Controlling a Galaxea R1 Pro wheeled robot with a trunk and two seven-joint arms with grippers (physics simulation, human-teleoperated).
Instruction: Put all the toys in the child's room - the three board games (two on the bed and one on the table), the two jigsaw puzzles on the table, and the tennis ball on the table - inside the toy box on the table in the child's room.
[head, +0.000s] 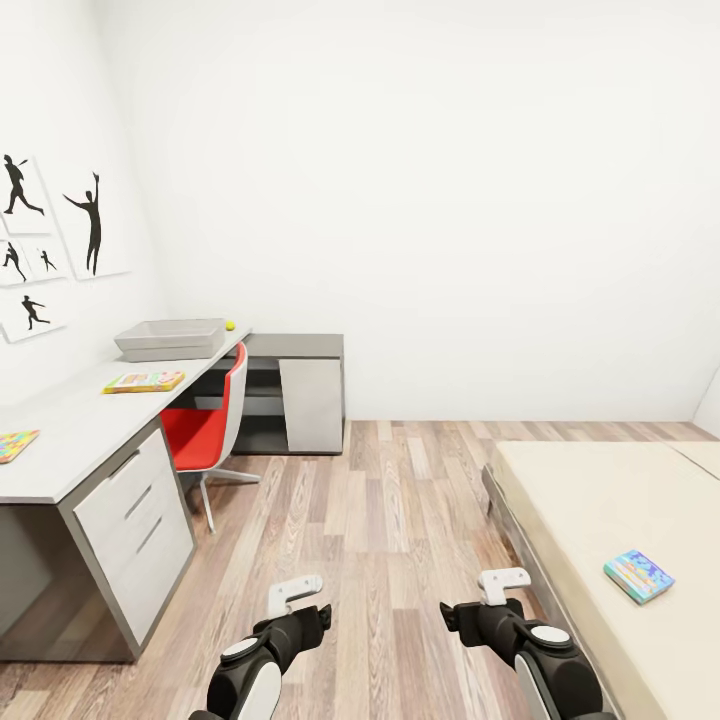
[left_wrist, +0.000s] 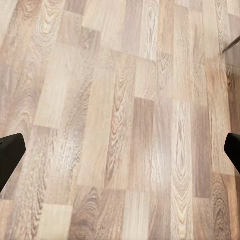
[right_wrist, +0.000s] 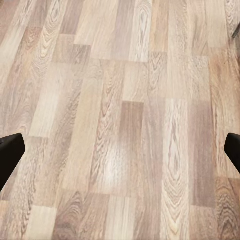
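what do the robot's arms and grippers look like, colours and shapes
Both arms are glossy black with rounded white panels and grey joint discs. The left gripper and right gripper carry black jaws and blocky white brackets on black wrists. In the wrist views the fingertips look plain black.

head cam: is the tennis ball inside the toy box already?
No. The tennis ball sits on the table just beside the toy box, outside its rim.
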